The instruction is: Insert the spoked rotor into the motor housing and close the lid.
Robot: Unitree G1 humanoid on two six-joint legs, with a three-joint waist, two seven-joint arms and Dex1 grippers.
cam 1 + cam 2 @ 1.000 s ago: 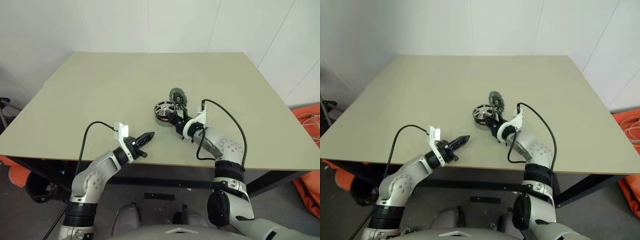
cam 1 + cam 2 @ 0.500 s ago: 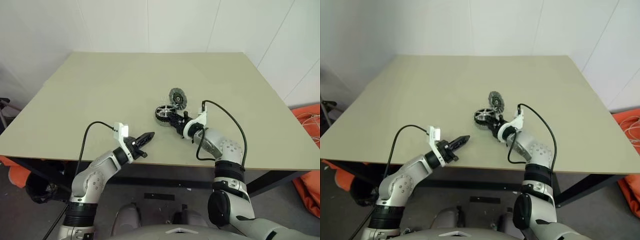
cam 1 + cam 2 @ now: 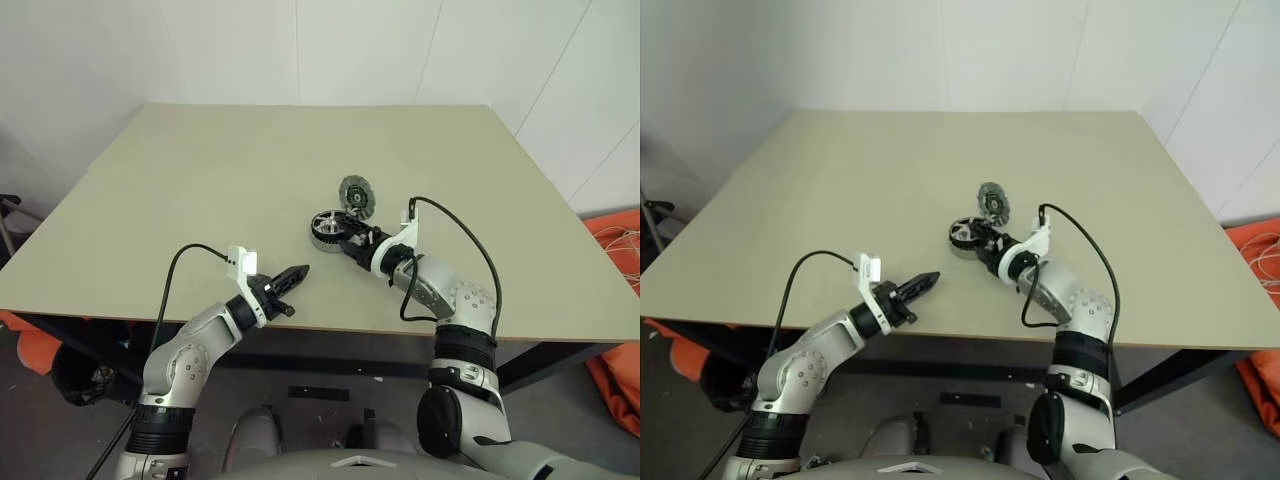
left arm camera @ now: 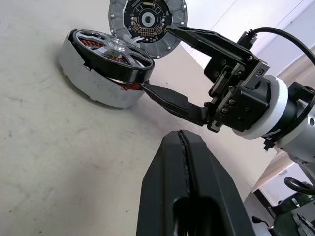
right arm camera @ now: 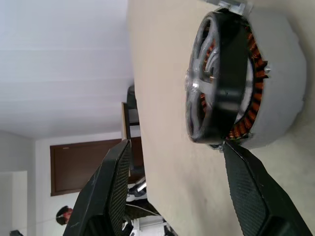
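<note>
The motor housing (image 3: 326, 233) stands on the table's middle right, its copper windings (image 5: 252, 59) showing at one side. The spoked rotor (image 4: 110, 45), silver with a dark rim, lies on top of the housing, slightly tilted. The lid (image 3: 355, 193), a grey disc with dark patches, lies just behind it. My right gripper (image 3: 344, 235) is open right beside the housing. One finger (image 4: 170, 101) has its tip at the rotor's rim, and the other finger (image 4: 206, 38) stretches over towards the lid (image 4: 147, 19); nothing is held. My left gripper (image 3: 296, 272) is shut and empty, near the table's front edge, pointing at the housing.
The beige table (image 3: 200, 180) has open surface on the left and at the back. Orange fabric (image 3: 615, 240) lies on the floor past the table's right edge. White walls stand behind.
My right gripper has opened and let go of the spoked rotor, which now lies slightly tilted on the housing. The left arm has not moved.
</note>
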